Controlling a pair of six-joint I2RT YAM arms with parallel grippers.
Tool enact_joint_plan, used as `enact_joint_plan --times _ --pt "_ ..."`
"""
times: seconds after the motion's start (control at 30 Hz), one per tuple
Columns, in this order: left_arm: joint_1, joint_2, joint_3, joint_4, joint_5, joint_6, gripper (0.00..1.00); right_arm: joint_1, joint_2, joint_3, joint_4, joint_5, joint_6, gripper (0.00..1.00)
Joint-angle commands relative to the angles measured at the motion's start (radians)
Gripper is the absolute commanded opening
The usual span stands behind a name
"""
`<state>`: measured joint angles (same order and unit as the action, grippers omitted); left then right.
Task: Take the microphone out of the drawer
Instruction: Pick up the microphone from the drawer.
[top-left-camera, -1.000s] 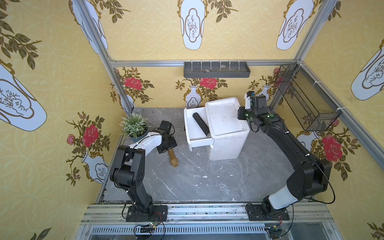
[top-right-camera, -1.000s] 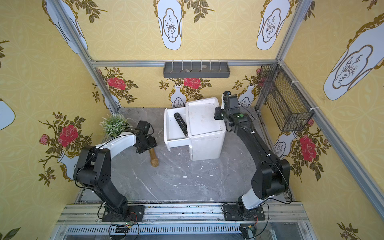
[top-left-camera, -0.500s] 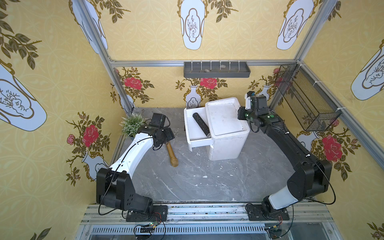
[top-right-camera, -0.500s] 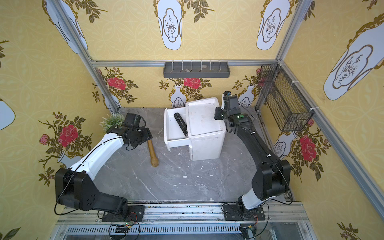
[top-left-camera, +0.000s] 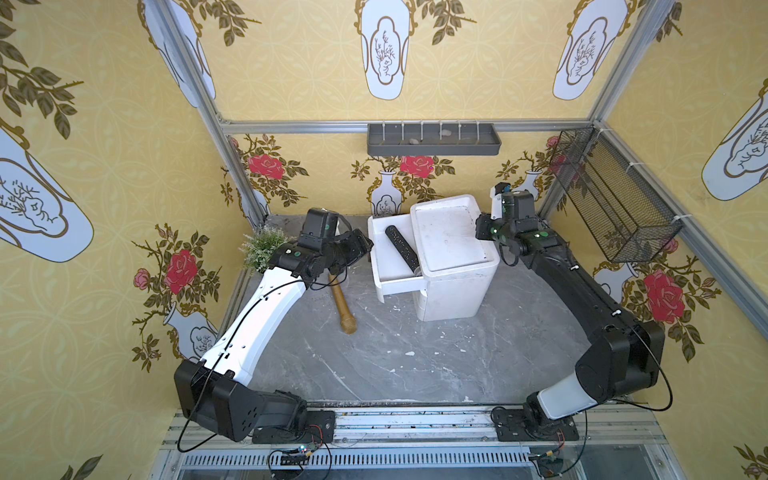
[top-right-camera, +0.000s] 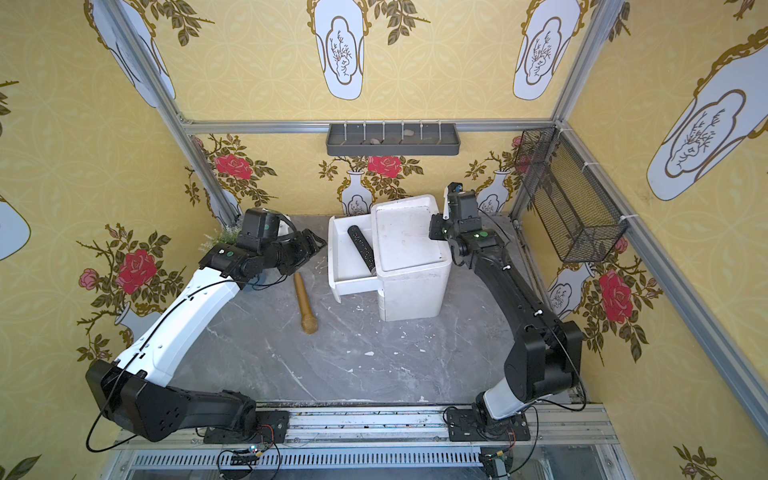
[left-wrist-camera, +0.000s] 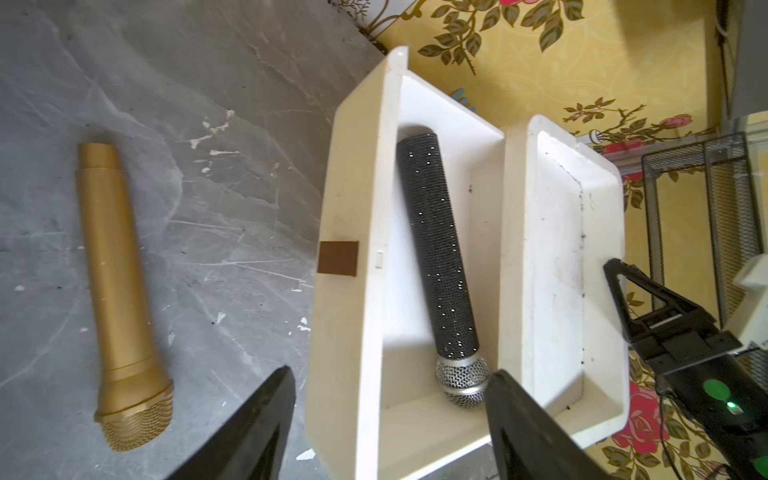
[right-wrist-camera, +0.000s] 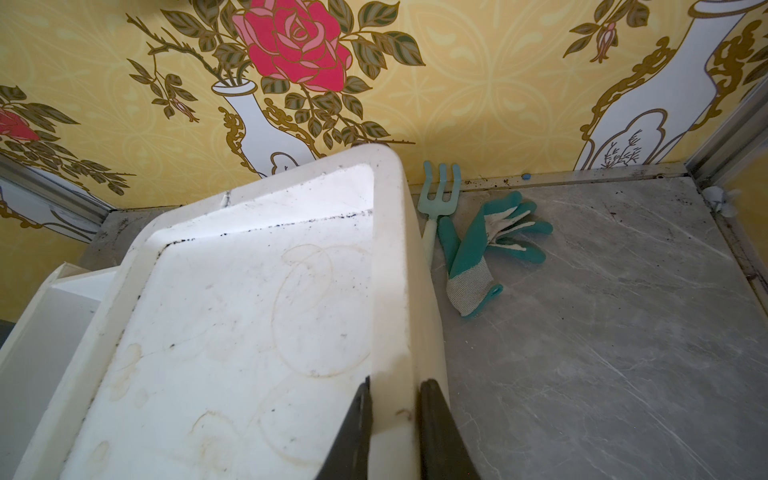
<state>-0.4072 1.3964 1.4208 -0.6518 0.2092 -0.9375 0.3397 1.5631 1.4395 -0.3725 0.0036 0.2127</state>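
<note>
Our left gripper (top-left-camera: 365, 249) hangs just outside the pulled-out drawer (top-left-camera: 397, 284), jaws spread wide and holding nothing. The black microphone (top-left-camera: 402, 247) we are after lies inside on the drawer floor. In both top views it sits diagonally: the handle end points toward the back wall, and the silver mesh head lies at the nearer end, close against the cabinet (top-left-camera: 453, 286).

From the left gripper the black microphone (top-right-camera: 362, 247) lies to our right, past the drawer's front panel and somewhat lower. The left arm is plainly the nearer one. The left wrist view has the left gripper (left-wrist-camera: 392, 376) straddling the drawer's nearer end, with the black microphone (left-wrist-camera: 440, 266) running lengthwise away from it, head nearest. We judge that the jaws would close across that long axis rather than along it. The coming reach therefore looks like a short carry over the drawer (left-wrist-camera: 353, 208) wall and a drop onto the handle.

Across the cabinet, our right gripper (top-left-camera: 480, 227) is closed to a narrow gap. The right wrist view shows the right gripper (right-wrist-camera: 395, 386) pinching the raised rim of the cabinet (right-wrist-camera: 249, 332), one jaw on either side, apparently steadying it.

A gold microphone (top-left-camera: 343, 305) lies loose on the table (top-left-camera: 415, 365) beside the drawer, touching neither gripper.
</note>
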Motion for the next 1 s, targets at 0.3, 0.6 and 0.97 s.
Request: enact_joint_plan --times 0.3,0.6,0.97 --pt "-0.124 0.236 0.188 0.041 -0.005 -0.053 0.75 0.007 0.011 -0.027 -0.031 -0.062 0.062 0.01" --pt "-0.159 0.352 0.305 -0.037 -0.139 -0.050 0.74 0.009 0.014 -0.019 -0.030 -0.066 0.058 0.01" --pt "-0.174 0.500 0.467 -0.171 -0.204 -0.013 0.74 0.009 0.018 -0.025 -0.025 -0.072 0.056 0.01"
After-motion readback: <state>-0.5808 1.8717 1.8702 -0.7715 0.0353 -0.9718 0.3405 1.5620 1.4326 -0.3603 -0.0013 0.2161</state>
